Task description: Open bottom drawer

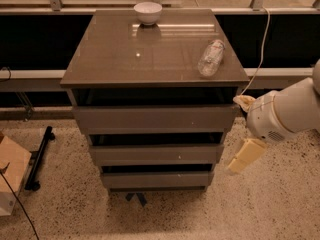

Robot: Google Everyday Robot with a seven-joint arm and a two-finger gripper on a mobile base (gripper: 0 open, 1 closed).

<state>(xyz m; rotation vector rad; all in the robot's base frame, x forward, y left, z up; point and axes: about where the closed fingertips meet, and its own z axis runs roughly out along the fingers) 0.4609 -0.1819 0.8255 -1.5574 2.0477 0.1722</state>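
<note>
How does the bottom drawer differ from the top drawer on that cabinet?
The top drawer looks widest, with a taller front; the bottom drawer looks narrowest and shallower. The top drawer sits right under the cabinet top, the bottom drawer just above the floor. Both are taupe-grey, flat-fronted and handleless, and neither looks pulled out. The gripper hangs to the right of both, at a height between them, touching neither.

Glossy taupe table point(150, 59) carrying a white bowl point(148, 12) and a clear plastic bottle point(210, 58).
Bowl upright at the far edge, near centre; bottle on its side near the right edge; gripper point(245, 156) off the table, low to its right, over speckled floor point(250, 209).
</note>
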